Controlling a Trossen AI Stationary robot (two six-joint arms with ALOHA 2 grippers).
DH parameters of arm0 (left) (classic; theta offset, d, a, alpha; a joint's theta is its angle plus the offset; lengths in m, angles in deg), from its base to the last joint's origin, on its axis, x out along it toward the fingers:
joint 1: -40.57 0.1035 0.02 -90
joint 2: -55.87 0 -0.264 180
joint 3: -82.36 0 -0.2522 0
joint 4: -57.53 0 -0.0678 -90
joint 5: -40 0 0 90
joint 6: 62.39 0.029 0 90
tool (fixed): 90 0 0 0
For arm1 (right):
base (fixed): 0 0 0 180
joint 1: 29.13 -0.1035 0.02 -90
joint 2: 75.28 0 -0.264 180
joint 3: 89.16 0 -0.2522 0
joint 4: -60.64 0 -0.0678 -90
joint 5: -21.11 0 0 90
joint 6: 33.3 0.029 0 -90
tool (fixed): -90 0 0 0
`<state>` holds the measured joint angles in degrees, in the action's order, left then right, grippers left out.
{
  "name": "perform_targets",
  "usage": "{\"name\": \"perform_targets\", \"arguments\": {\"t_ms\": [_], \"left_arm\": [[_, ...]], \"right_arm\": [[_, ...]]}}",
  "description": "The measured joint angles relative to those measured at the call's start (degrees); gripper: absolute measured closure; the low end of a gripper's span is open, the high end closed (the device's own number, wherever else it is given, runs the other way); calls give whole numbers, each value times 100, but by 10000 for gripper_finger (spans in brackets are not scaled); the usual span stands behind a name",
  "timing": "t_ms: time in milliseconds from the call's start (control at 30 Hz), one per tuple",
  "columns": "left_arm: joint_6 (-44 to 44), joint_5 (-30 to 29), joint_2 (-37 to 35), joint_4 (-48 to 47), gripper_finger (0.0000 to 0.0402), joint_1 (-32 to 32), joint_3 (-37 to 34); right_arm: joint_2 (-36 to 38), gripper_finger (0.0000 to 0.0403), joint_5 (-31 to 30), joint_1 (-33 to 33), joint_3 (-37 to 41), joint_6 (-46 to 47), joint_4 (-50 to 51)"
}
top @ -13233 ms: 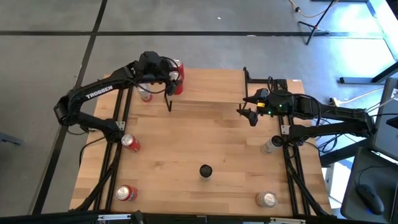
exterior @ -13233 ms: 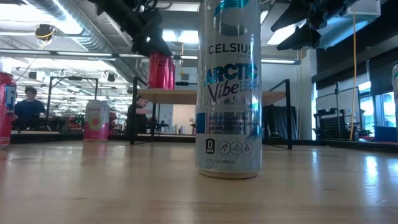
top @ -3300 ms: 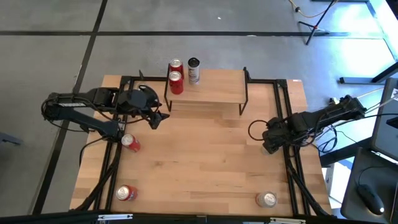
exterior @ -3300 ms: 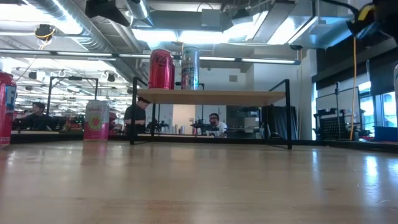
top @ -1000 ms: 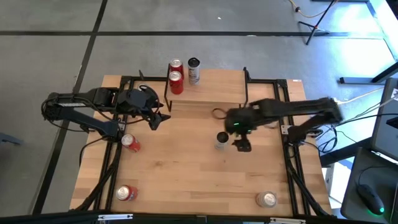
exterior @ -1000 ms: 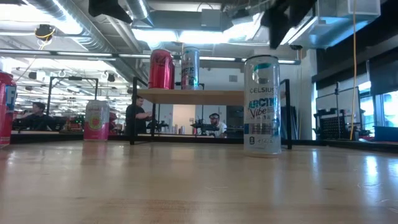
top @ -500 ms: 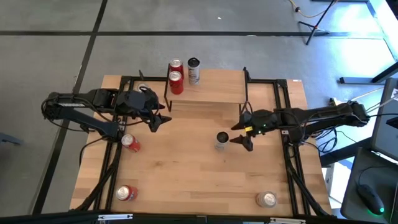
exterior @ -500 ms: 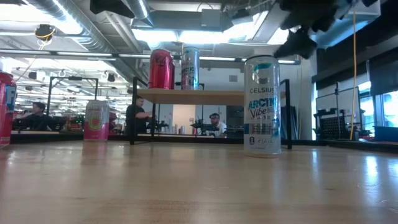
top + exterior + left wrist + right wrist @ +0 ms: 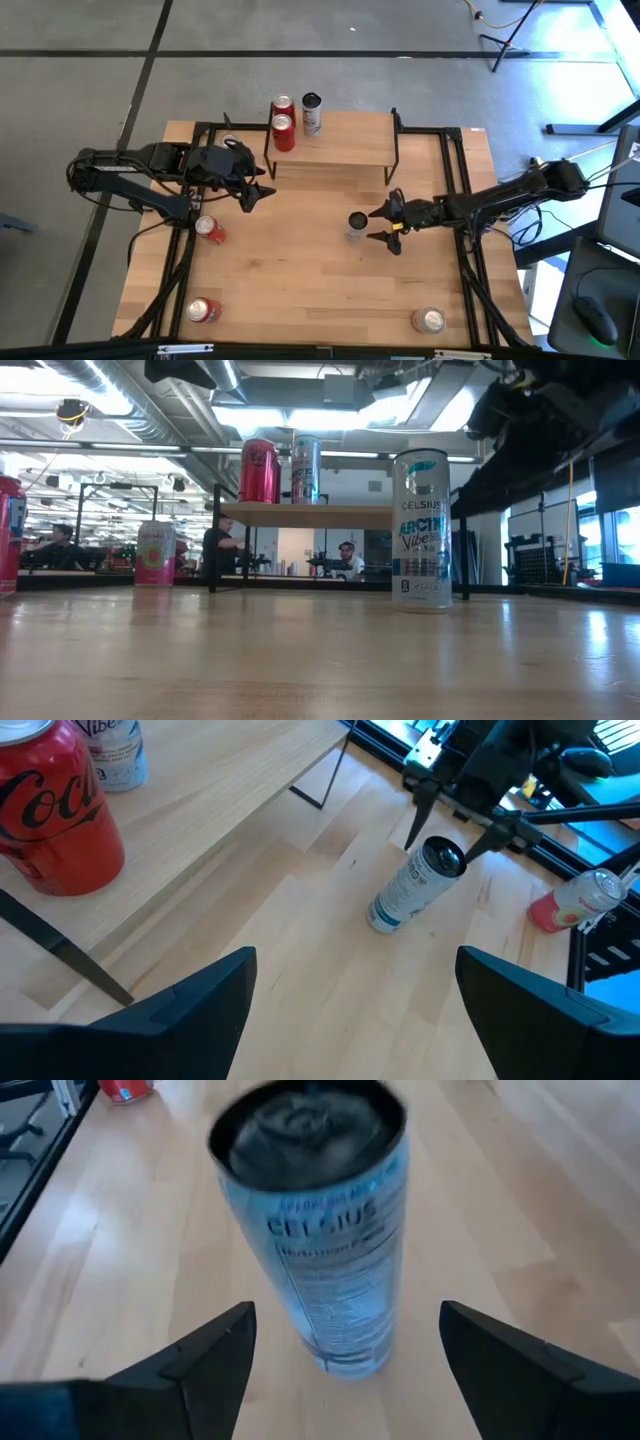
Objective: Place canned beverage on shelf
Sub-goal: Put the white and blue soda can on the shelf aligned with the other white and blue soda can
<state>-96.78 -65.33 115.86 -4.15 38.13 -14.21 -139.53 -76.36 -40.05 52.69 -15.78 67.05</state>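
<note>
A white-and-blue beverage can (image 9: 357,225) (image 9: 421,530) stands upright on its base on the wooden table, right of the middle. My right gripper (image 9: 376,226) (image 9: 345,1315) is open just to the can's right, pointing at it at a downward slant, its fingers apart and clear of it. The shelf (image 9: 340,143) (image 9: 330,515) stands at the far edge and bears two red cans (image 9: 282,131) and a silver one (image 9: 311,112). My left gripper (image 9: 258,192) (image 9: 355,960) hovers open near the shelf's left legs with nothing in it.
Red cans stand on the table at the left (image 9: 209,229) and near left (image 9: 203,310); a silver can (image 9: 428,320) stands near right. A pink can (image 9: 155,552) stands left of the shelf. Black frame rails run along both table sides. People sit in the room beyond.
My right gripper has come down from above the white can to low over the table beside it and has turned a little, now slanting downward, facing the table's left edge. The can stands upright in a new place.
</note>
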Motion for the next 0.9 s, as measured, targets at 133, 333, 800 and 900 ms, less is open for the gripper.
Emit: {"name": "perform_targets", "arguments": {"t_ms": [133, 333, 800, 900], "left_arm": [[-3, 2, 0, -3, 72, 0, 0], [-3, 29, 0, -7, 72, 0, 0], [0, 230, 0, -4, 72, 0, 0], [15, 705, 0, -20, 72, 26, 28]], "right_arm": [[-347, 102, 202, 0, 181, -23, -519], [-1113, 102, 70, 2, 210, -518, -1826], [-2242, 146, -169, 13, -472, -194, -2736], [-2102, 186, -186, 4, -885, -286, -2139]]}}
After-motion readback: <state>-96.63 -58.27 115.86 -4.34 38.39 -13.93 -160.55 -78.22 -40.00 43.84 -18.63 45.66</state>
